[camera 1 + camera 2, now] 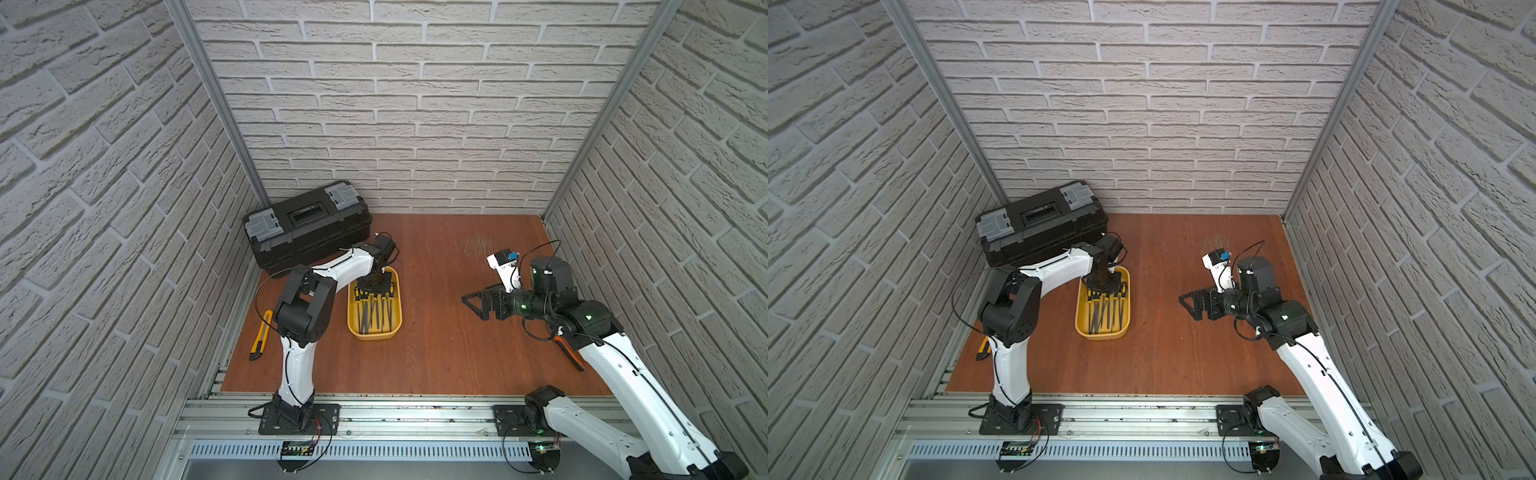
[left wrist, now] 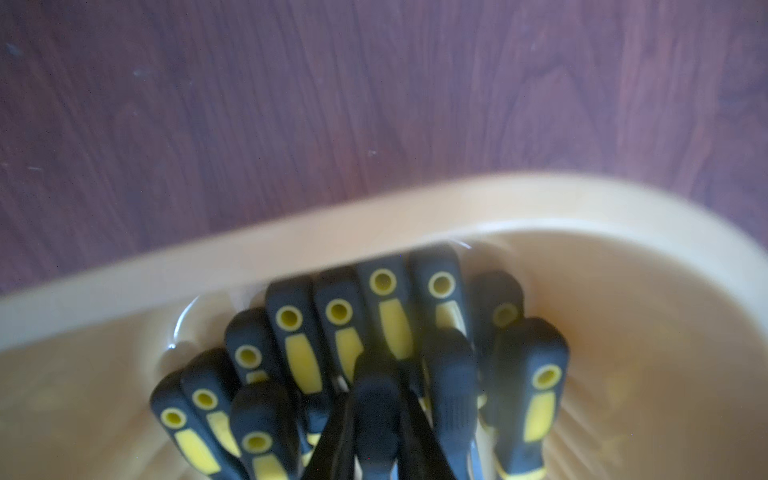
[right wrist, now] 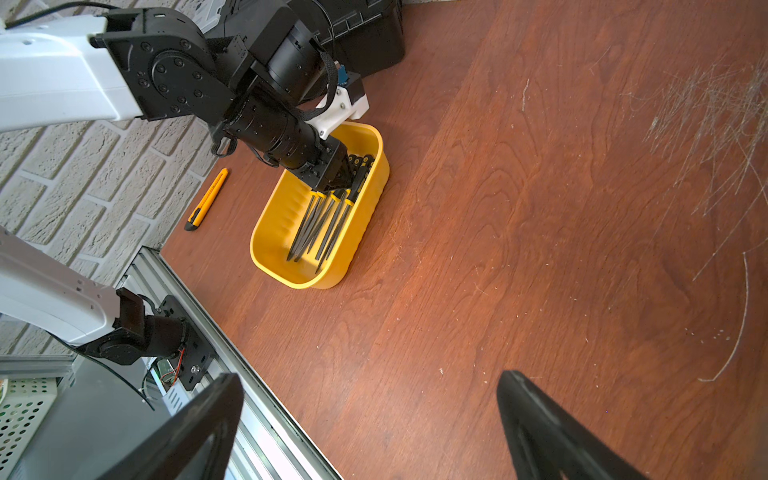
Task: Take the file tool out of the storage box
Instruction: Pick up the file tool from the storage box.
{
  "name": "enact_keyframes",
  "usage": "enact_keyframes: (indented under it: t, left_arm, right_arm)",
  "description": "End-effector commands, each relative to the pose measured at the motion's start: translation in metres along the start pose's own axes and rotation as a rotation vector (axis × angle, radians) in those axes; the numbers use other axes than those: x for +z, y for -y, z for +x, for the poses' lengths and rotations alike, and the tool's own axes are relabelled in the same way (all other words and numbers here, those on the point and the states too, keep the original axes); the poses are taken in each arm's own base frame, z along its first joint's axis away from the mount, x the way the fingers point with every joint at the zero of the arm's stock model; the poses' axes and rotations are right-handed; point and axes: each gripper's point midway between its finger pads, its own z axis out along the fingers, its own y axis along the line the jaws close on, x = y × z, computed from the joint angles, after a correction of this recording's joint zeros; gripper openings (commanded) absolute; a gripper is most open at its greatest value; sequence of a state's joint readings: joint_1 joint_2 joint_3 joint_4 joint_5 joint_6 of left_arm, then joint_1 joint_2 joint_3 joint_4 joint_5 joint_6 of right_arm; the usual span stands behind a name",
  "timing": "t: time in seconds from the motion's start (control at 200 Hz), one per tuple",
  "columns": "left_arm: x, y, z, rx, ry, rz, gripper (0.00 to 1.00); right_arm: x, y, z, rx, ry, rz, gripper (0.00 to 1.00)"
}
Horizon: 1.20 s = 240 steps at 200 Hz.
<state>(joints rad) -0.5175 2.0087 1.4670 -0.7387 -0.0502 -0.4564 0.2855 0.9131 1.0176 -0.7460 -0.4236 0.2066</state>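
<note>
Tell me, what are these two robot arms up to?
The left gripper is down inside the yellow storage box, where a bunch of files with black-and-yellow handles lies. It is shut on the handle of one file, which is not yet lifted out. The right gripper hangs open above the wooden table, holding nothing. A black toolbox and a yellow utility knife sit off to the side, untouched.
</note>
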Motion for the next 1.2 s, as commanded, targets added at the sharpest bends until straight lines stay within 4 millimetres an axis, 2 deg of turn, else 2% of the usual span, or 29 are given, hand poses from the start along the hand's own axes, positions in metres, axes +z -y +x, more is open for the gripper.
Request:
enact_keyframes:
  t: [0.0, 0.165, 0.39, 0.585, 0.87, 1.005, 1.195]
  left_arm:
    - [-0.002, -0.001, 0.000, 0.017, -0.008, -0.021, 0.18]
    - [-0.013, 0.000, -0.005, 0.011, 0.010, -0.012, 0.18]
    - [-0.045, 0.005, -0.016, -0.018, 0.072, 0.028, 0.18]
    - [-0.062, 0.009, -0.023, -0.066, 0.098, 0.087, 0.18]
    - [-0.112, 0.023, -0.039, -0.145, 0.189, 0.246, 0.18]
    - [-0.133, 0.032, -0.047, -0.178, 0.230, 0.326, 0.18]
    - [-0.149, 0.039, -0.052, -0.201, 0.258, 0.385, 0.18]
  right_arm:
    - [-0.007, -0.008, -0.008, -0.015, 0.035, -0.018, 1.00]
    - [-0.005, -0.009, -0.004, -0.003, 0.023, -0.031, 1.00]
    - [-0.002, -0.012, 0.001, 0.025, 0.009, -0.058, 1.00]
    - [0.001, -0.019, 0.001, 0.068, 0.025, -0.116, 0.94]
    - [0.012, -0.028, 0.001, 0.141, 0.051, -0.190, 0.87]
    - [0.026, -0.033, 0.000, 0.148, 0.057, -0.201, 0.82]
    - [0.062, -0.050, 0.000, 0.127, 0.013, -0.225, 0.78]
